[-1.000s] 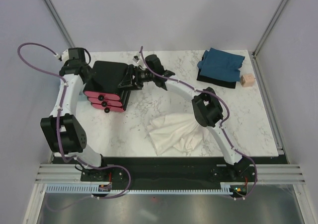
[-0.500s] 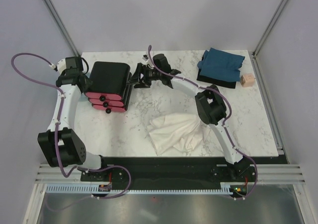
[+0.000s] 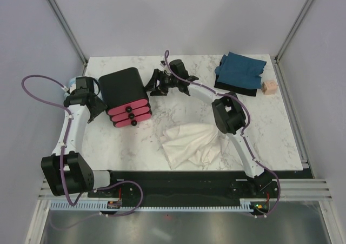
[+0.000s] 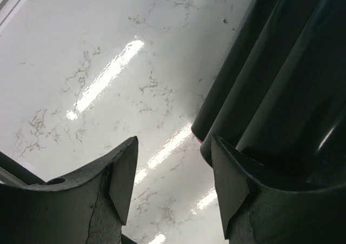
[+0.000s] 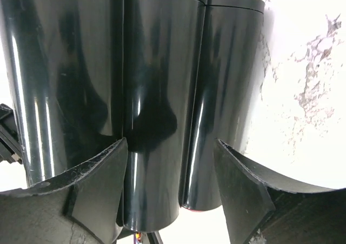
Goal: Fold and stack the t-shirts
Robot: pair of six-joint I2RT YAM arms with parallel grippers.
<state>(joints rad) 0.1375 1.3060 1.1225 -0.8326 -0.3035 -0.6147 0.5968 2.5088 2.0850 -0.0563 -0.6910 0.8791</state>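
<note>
From above, the cream-white shirt point(image 3: 192, 142) lies crumpled low centre and the teal-blue shirt point(image 3: 239, 71) sits upper right, neither of them held. In the wrist views the left gripper point(image 4: 173, 168) and right gripper point(image 5: 170, 168) gape wide, empty, beside the black box point(image 5: 70, 65) — a shove could slide it onto the cream cloth.

The table point(image 3: 275, 130) is white marble with grey veins. The cream shirt point(image 3: 189, 144) and teal shirt point(image 3: 242, 68) are plain. The box point(image 3: 121, 84) is glossy black, its drawers point(image 3: 130, 116) pink.

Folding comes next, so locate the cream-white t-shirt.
In the top view, the cream-white t-shirt lies crumpled near the table's front edge, right of centre, just left of the right arm.
</note>
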